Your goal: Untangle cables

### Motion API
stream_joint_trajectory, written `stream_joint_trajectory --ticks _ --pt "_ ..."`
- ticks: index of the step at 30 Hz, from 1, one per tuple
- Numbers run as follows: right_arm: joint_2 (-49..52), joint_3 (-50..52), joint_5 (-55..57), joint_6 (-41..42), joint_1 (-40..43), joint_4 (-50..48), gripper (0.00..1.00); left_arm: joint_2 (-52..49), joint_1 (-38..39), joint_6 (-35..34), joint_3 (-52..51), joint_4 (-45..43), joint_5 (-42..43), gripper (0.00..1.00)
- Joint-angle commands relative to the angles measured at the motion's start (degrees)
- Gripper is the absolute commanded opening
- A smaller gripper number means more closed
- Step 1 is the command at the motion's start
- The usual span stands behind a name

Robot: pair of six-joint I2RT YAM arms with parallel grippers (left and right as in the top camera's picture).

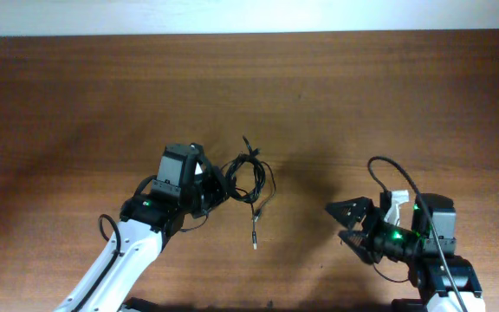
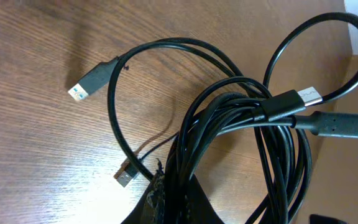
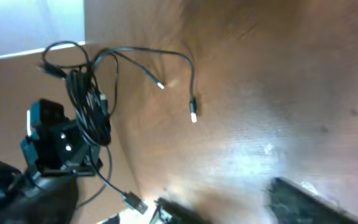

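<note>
Progress: early. Cables (image 1: 249, 178) near table (image 1: 423, 95) centre, bunched in one looped knot; no strand separated. One strand trails toward 6 o'clock, plug (image 1: 255, 245) on wood. Left gripper (image 1: 210, 189) clamped on cables from 9 o'clock side. Right gripper (image 1: 346, 224) jaws spread, empty, well apart at 4 o'clock. Remaining, by judgement: draw out each strand, lay apart.

A dark reddish-brown wooden surface (image 1: 362, 95) with fine grain running across it fills the overhead view. Near its middle is a loosely coiled bunch of thin black cables (image 1: 248, 173). One strand trails out of the bunch toward the near edge and ends in a small silvery plug (image 1: 255, 245) lying on the wood. Part of the bunch is held up off the wood.
</note>
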State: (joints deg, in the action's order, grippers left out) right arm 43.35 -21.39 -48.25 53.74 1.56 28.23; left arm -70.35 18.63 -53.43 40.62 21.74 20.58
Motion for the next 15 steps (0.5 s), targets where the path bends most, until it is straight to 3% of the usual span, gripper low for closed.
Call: stream_joint_trajectory --ticks 1,4,8,10,12,14,15 --pt "0.15 -0.92 1.79 1.57 -5.99 -5.57 0.78 0.57 0.13 8.76 0.85 -0.68 1.09 0.00" --pt "1.29 -0.92 12.74 5.49 -18.01 -19.82 0.69 0.57 0.13 17.97 0.85 -1.60 1.09 0.00" --pt "10.97 -0.92 27.78 12.17 -31.32 -30.91 0.68 0.57 0.13 18.43 0.85 -2.84 1.29 0.00" --pt "18.45 -0.92 28.48 13.55 -34.29 -40.72 0.66 0.57 0.13 22.53 0.85 -3.72 3.63 0.00" --pt "27.56 -0.94 27.98 16.87 -36.13 -53.27 0.53 0.57 0.13 24.70 0.85 -3.87 6.49 0.00" --pt "33.64 -1.09 27.93 18.78 -36.85 -58.95 0.42 0.57 0.13 24.85 0.83 -3.91 6.91 0.00" --pt "37.59 -1.14 27.76 19.21 -36.85 -61.24 0.31 0.57 0.13 24.90 0.83 -4.13 9.33 0.00"
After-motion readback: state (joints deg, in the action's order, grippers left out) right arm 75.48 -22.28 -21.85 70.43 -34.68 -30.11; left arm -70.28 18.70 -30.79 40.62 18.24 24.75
